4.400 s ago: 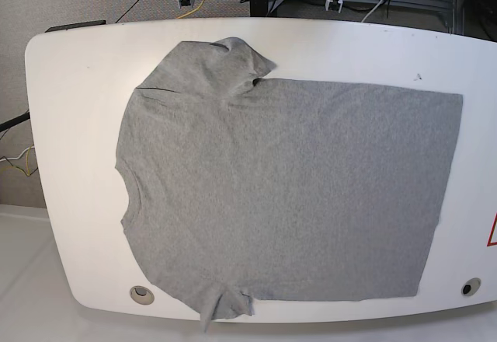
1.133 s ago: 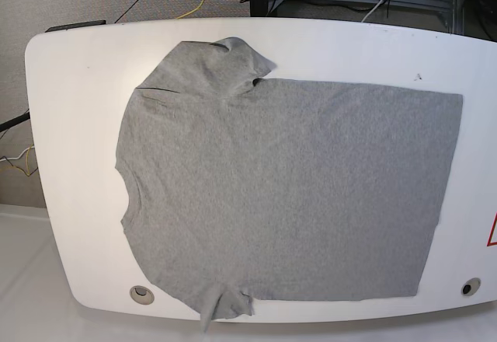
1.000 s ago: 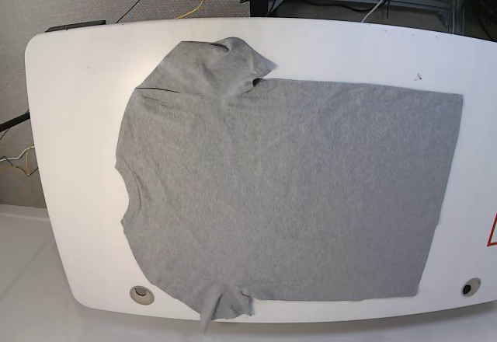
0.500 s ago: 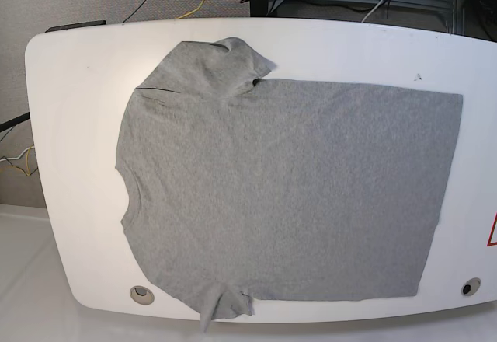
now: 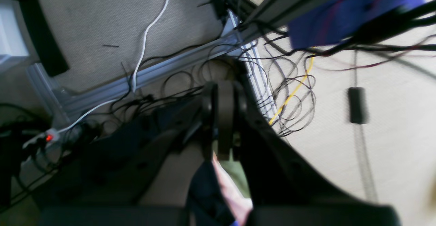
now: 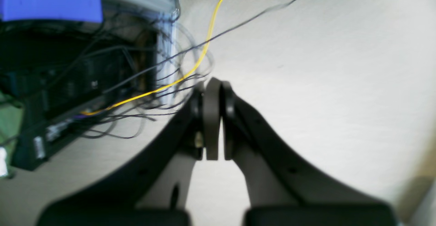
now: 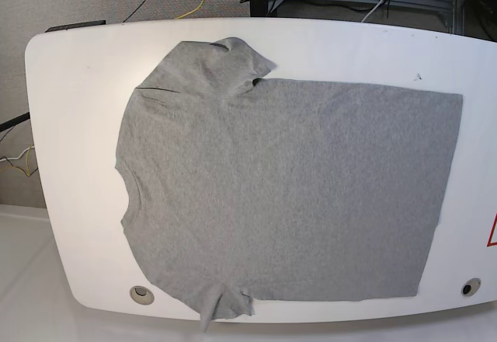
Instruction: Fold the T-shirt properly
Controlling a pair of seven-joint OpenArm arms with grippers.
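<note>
The grey T-shirt (image 7: 287, 186) lies spread flat on the white table (image 7: 70, 124) in the base view, neck end at the left, hem at the right. One sleeve is folded at the far edge and the other hangs over the near edge. Neither arm shows in the base view. In the left wrist view my left gripper (image 5: 221, 124) is shut with nothing in it, above carpet and cables. In the right wrist view my right gripper (image 6: 213, 117) is likewise shut and empty over the floor, away from the shirt.
Two round grommet holes (image 7: 141, 294) sit near the table's front corners. Cables (image 5: 289, 93), a yellow cord (image 6: 190, 69) and metal frame rails (image 5: 153, 73) lie on the carpet behind the table. A blue box (image 6: 51, 1) sits at the upper left of the right wrist view.
The gripper tips seen at the top of the base view earliest have left that view. The T-shirt has not moved.
</note>
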